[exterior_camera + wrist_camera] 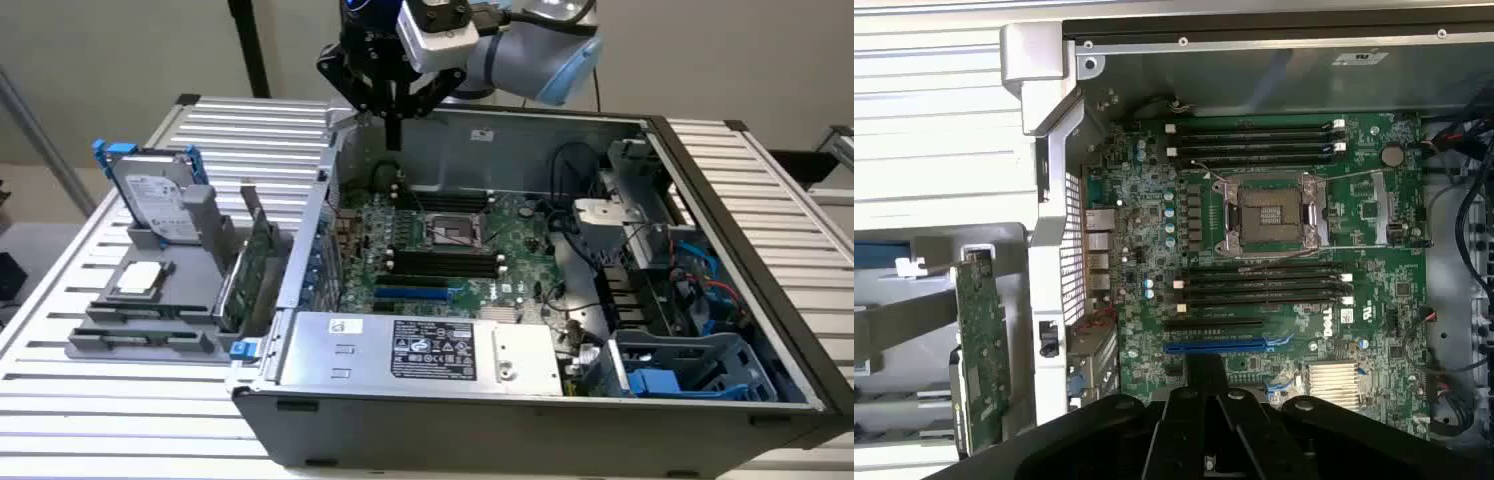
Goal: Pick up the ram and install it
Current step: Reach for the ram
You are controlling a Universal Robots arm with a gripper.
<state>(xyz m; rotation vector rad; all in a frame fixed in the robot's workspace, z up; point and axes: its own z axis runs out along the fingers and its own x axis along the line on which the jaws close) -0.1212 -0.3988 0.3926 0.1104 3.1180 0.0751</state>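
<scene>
My gripper (394, 138) hangs over the far left corner of the open computer case (534, 400), its fingers pressed together with nothing between them. In the wrist view the gripper (1206, 375) points down above the green motherboard (1354, 210), near the blue slot (1229, 346). The black memory slots (1264, 285) beside the processor socket (1269, 215) stand bare. The ram (234, 295), a narrow green stick, stands on edge in the grey holder (140, 335) left of the case, well away from the gripper. A green board (982, 350) also stands in that holder; I cannot tell which board it is.
The holder also carries a silver hard drive (158, 200), a processor chip (140, 280) and a taller green card (267, 250) with a metal bracket. The power supply (414, 350) lies along the case's near edge, cables and drive bays (667, 290) at the exterior view's right. Everything rests on a slatted table (120, 420).
</scene>
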